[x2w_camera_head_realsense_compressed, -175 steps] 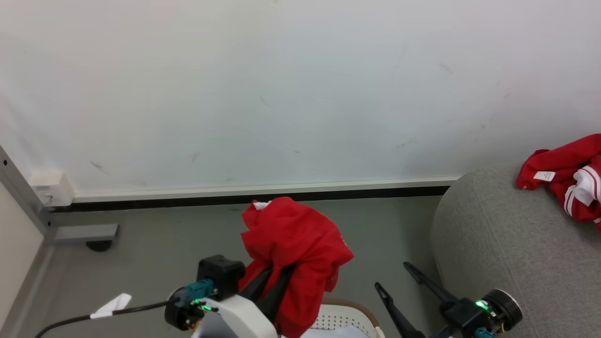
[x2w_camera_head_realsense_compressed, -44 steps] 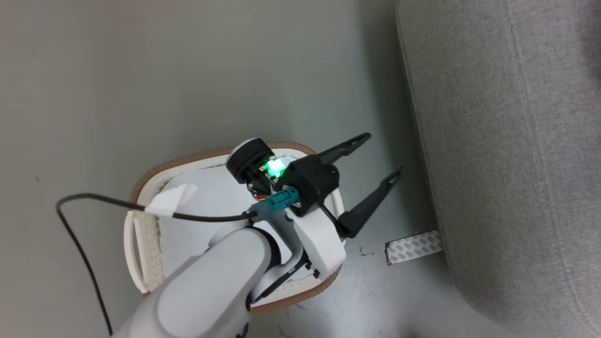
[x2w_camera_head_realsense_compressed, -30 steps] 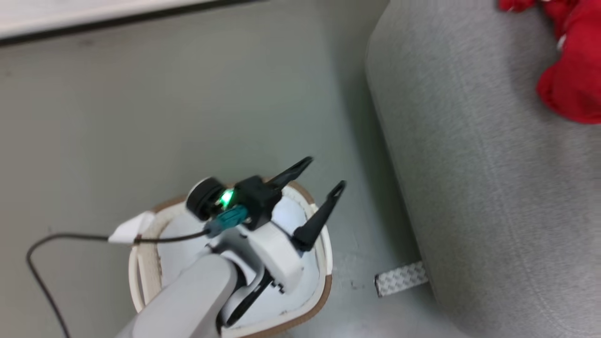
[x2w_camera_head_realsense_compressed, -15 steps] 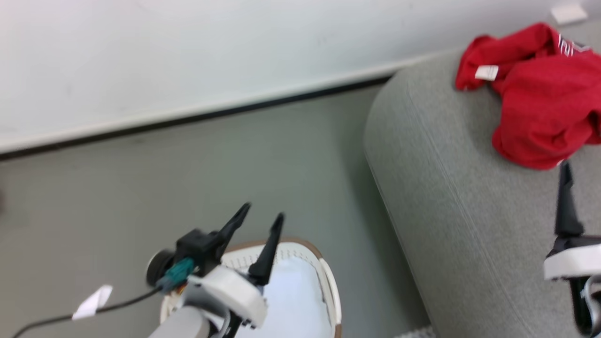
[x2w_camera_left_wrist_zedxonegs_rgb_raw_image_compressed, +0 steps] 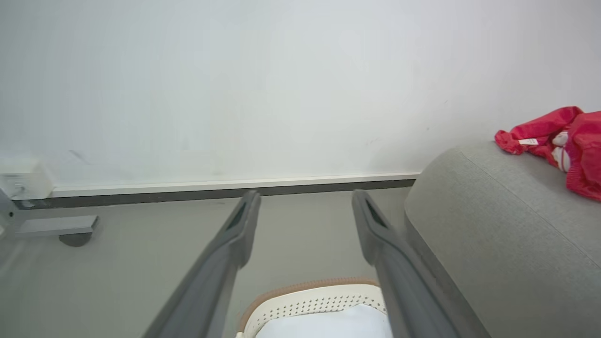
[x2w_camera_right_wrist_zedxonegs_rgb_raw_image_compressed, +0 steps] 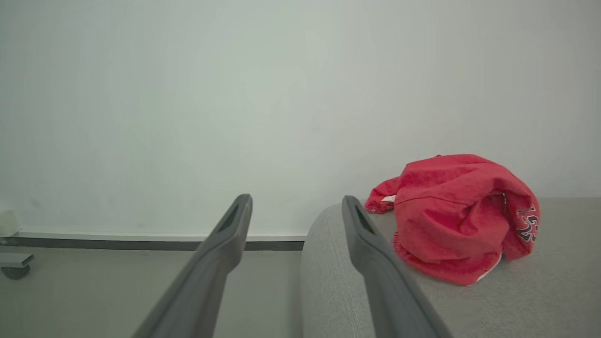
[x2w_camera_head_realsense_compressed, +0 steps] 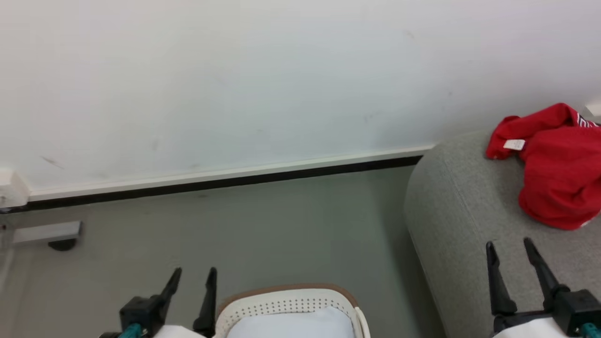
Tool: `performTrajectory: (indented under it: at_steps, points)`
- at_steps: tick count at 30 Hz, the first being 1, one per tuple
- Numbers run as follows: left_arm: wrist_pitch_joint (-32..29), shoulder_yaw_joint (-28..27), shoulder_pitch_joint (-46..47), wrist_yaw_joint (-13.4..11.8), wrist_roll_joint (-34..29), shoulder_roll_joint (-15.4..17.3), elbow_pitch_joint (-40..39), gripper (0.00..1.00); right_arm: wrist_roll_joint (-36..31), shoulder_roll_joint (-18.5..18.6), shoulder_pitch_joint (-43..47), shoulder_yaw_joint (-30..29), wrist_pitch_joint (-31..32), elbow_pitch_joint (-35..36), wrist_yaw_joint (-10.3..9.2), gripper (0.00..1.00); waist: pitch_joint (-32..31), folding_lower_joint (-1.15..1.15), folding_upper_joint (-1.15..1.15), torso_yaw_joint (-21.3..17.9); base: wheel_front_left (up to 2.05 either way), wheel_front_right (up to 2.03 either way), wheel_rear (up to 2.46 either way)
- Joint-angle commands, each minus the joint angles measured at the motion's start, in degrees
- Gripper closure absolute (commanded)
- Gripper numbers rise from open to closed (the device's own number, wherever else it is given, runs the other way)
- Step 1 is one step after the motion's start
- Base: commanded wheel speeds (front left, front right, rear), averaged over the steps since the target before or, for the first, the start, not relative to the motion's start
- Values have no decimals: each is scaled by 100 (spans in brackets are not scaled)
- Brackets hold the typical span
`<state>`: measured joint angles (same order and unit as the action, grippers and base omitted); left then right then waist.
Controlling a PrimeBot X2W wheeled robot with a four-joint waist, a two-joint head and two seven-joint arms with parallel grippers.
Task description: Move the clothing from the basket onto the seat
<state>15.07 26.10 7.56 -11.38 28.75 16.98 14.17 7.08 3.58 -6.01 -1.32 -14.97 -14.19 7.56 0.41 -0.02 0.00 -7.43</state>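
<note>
Now, step: likely near the end, with the red heap up on the seat and no red in the part of the basket in view.
Clothing: soft bright red sports clothes with white trim (x2w_camera_head_realsense_compressed: 554, 183), crumpled in one heap on top of the big light grey cloth seat (x2w_camera_head_realsense_compressed: 465, 220), close to the white wall (x2w_camera_head_realsense_compressed: 281, 94).
Basket: small round cream-white plastic basket with tiny holes and a brown rim (x2w_camera_head_realsense_compressed: 286, 287), down on the grey floor (x2w_camera_head_realsense_compressed: 281, 225), just beside the seat; only a pale inside on show.
Left hand (x2w_camera_head_realsense_compressed: 195, 271): two dark fingers apart, holding nothing, just beside the basket.
Right hand (x2w_camera_head_realsense_compressed: 509, 243): fingers apart too, holding nothing, over the seat, near the red heap but not touching.
Next move: probably a look down into the basket for leftovers. If any, reach in with fingers wide, pinch the cloth, lift clear of the rim, carry across. If none, nothing more to do.
Writing: small white tag (x2w_camera_head_realsense_compressed: 512, 144) on the heap, too small to read; dark and white print (x2w_camera_right_wrist_zedxonegs_rgb_raw_image_compressed: 527, 224) on a fold, not readable. No brand name made out.
</note>
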Motion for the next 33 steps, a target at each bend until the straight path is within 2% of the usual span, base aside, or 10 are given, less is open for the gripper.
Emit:
performTrajectory:
  at_steps: [1,13,33]
  points:
    - [7,-140,-173,-17,-150,-30,-66,0,8,-1,150,52,-16,11,-15,0,-139,2,0,149,0,0,0]
    - [9,-942,-789,532,-622,-448,-59,0,-35,-76,563,201,-15,-159,-15,0,-395,2,0,257,0,0,0]
    - [9,-1750,-863,1050,-1293,-969,163,0,79,-75,345,483,-15,-345,-15,0,-388,2,0,327,0,0,0]
